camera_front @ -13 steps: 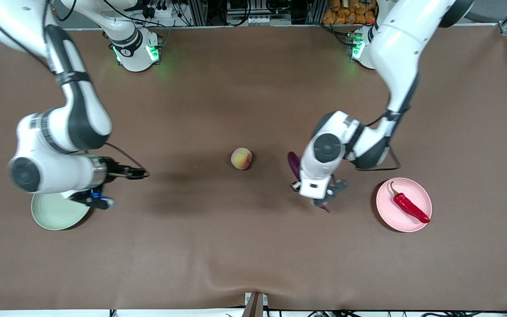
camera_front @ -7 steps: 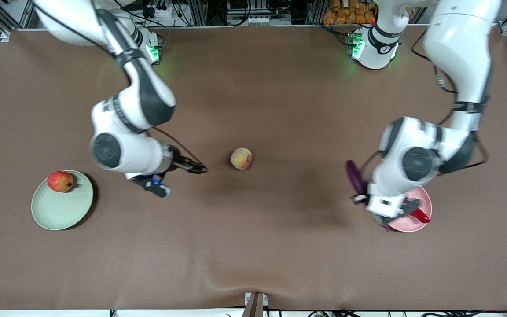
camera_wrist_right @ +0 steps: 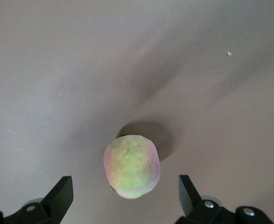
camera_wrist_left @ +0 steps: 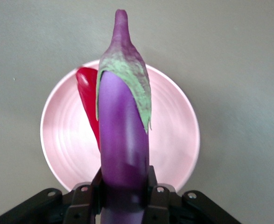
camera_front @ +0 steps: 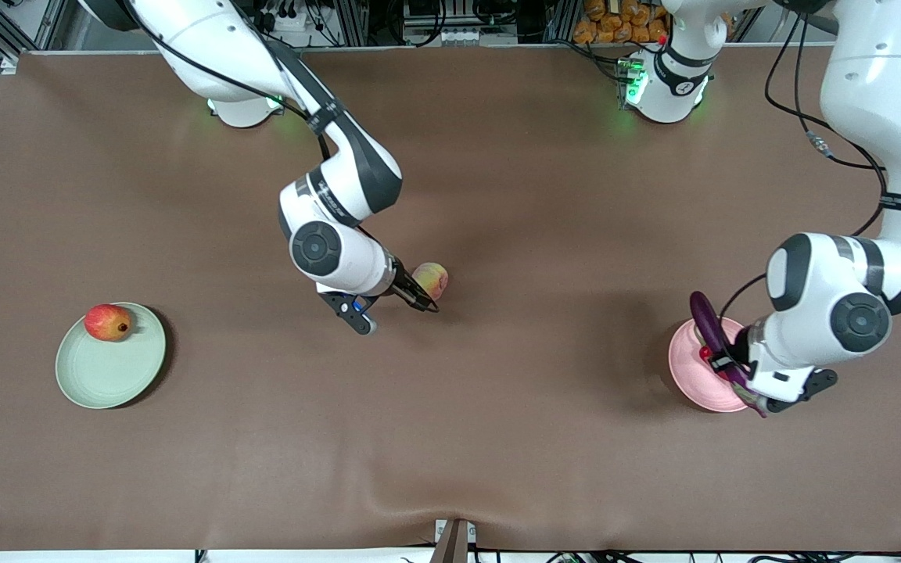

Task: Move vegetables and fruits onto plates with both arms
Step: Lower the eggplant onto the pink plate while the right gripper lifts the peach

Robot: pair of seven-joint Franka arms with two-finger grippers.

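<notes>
Left gripper (camera_wrist_left: pixel 122 200): lower right of front view, clenched on eggplant (camera_front: pixel 707 322), over pink plate (camera_front: pixel 689 379) with chili (camera_wrist_left: pixel 87 95).
Green plate (camera_front: pixel 98 375): lower left, holds red fruit (camera_front: pixel 108 322).
Right gripper (camera_wrist_right: pixel 125 196): centre, fingers spread over peach (camera_front: pixel 432 279).

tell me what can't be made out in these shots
- Red chili pepper: mostly hidden by the held eggplant in the left wrist view; in the front view only a speck shows.
- Left gripper: cut off by the frame edge in its wrist view.
- Right gripper: only its open fingertips show in its wrist view, either side of the peach.
- Pink plate: partly covered by the left arm.
</notes>
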